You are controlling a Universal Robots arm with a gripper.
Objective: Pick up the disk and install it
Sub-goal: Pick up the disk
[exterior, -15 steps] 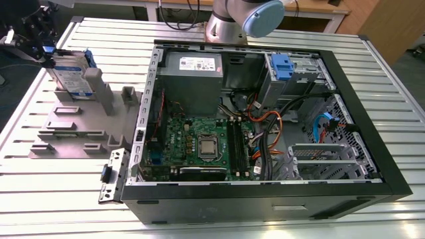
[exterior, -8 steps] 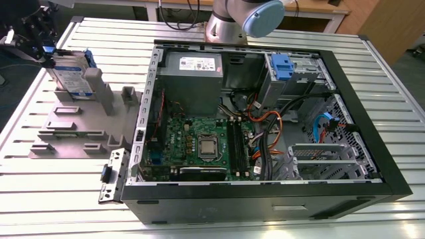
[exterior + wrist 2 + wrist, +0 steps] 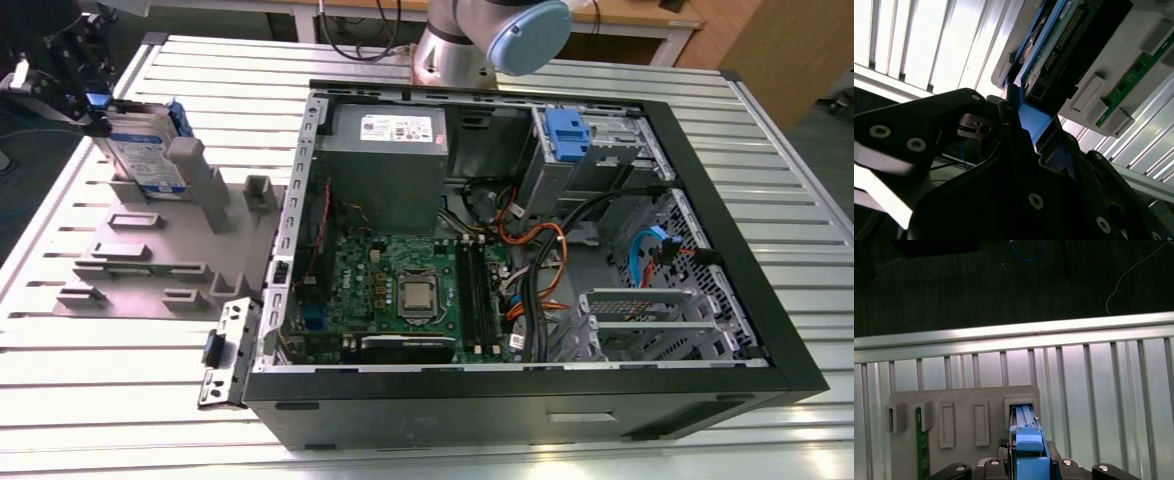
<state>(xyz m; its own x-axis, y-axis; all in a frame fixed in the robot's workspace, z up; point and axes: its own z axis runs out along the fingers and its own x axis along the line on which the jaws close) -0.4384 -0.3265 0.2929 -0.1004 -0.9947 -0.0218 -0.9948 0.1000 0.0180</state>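
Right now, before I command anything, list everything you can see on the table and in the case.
disk: one, silver-grey with blue rails, upright in a holder block slot
holder block: one, grey, on the table beside the case
circuit board: one, green, on edge in another holder slot
computer case: one, black, open, on the table
power supply: one, grey, inside the case
drive caddy: one, blue, in the case's bay
motherboard: one, green, on the case floor
cables: several, orange, black, blue, inside the case
table: one, silver, slatted
arm: one, grey with blue cap, behind the case
gripper: one, black, shut on the disk's blue end tab
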